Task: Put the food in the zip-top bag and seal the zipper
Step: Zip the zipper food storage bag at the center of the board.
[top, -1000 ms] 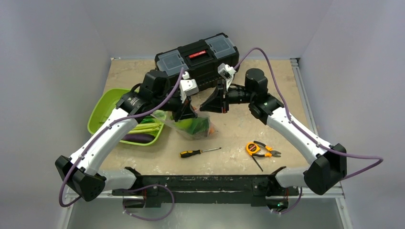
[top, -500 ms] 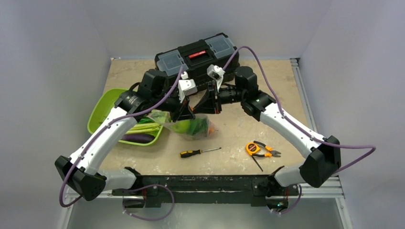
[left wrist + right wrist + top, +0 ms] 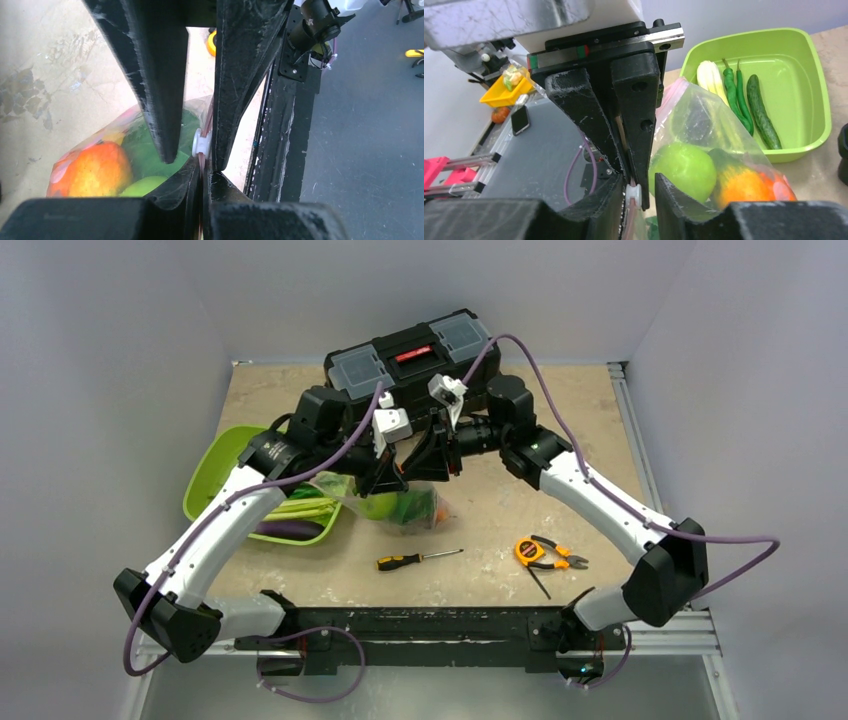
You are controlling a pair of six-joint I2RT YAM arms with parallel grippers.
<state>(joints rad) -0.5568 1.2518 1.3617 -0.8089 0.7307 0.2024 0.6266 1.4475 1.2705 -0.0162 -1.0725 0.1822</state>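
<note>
Nearest the arm bases lie one screwdriver, one tape measure and one pair of pliers. Beyond them, mid-table, the one clear bag hangs between the two grippers, its belly resting on the table. I count at least three pieces inside: a green apple, an orange and something red.

The left gripper is pinched together on the pink zipper. The right gripper stands slightly apart around the white slider.

The film looks limp and slick, and the load probably makes it sag. The stiffer zipper edge seems the best place to hold.

Further left, one green tray keeps a leafy piece, two thin pods and a cucumber. At the back sits one black toolbox.
</note>
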